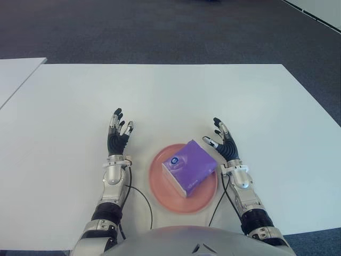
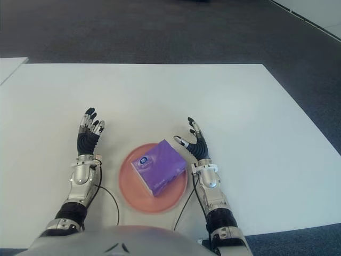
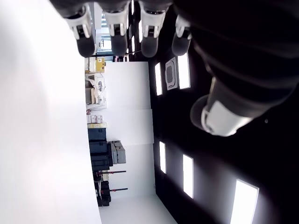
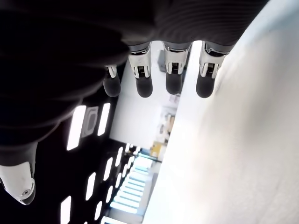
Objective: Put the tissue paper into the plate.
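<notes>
A purple tissue paper pack (image 1: 189, 166), a soft rectangular block in glossy wrap with a small round dark blue label near one end, lies flat and askew in the round, shallow, salmon-pink plate (image 1: 160, 192), one corner reaching over the rim on the right. The plate sits on a smooth matte white table (image 1: 170, 96) close to the robot's body. The left hand (image 1: 118, 136) shows left of the plate, black-tipped silver fingers extended and holding nothing; the right hand (image 1: 224, 142) shows just right of the pack, fingers spread and likewise empty, thumb pointing toward the pack without touching it
</notes>
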Controlling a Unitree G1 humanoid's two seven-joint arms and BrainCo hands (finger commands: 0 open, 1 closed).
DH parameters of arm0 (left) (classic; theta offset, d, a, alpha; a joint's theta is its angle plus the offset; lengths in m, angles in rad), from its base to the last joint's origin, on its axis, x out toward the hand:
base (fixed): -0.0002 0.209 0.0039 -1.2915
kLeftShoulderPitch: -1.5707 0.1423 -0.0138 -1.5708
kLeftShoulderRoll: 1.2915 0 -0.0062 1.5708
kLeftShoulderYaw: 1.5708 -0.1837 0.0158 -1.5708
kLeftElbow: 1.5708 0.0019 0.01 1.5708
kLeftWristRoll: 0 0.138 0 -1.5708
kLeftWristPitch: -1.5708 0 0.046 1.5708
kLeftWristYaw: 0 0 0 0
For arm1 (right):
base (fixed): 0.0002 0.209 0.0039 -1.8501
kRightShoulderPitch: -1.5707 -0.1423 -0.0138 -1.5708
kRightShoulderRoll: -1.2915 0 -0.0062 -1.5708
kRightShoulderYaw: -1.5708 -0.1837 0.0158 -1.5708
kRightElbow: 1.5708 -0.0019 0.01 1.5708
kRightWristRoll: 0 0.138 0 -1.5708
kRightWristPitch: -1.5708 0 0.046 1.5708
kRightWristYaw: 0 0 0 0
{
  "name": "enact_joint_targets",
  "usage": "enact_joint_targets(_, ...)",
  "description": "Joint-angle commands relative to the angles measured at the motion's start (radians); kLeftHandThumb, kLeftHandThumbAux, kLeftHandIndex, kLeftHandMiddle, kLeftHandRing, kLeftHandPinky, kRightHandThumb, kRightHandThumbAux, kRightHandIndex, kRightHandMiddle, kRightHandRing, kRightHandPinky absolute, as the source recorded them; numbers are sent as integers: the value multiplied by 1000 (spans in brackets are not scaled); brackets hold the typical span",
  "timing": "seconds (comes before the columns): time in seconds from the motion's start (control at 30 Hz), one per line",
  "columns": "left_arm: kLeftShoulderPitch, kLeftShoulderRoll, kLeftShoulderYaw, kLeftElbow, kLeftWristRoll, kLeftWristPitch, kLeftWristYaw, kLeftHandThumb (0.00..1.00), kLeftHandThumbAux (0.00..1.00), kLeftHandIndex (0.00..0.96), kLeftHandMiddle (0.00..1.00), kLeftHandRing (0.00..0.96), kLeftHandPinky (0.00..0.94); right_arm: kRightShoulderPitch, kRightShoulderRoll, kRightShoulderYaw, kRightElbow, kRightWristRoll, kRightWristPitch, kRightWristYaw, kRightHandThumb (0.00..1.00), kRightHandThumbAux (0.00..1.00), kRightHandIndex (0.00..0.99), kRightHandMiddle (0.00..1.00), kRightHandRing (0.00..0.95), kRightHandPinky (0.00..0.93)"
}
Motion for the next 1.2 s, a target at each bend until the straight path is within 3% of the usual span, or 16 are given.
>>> enact_joint_targets(0.03, 77, 12, 3, 100, 11, 9, -18, 225, 632, 79, 44, 9, 18, 48, 13, 27, 53, -41, 38, -26, 0, 519, 0, 0, 0, 0)
enact_joint_targets(0.7, 60, 5, -2, 79, 1, 21, -33, 225, 632, 75, 50, 16, 19, 39, 38, 29, 73, -25, 63, -50, 0, 519, 0, 0, 0, 0)
enact_joint_targets(1.2, 31, 4, -4, 81, 0, 22, -36, 215, 652, 59, 45, 14, 13, 32, 80, 4, 81, 34, 53, -54, 12, 620, 0, 0, 0, 0)
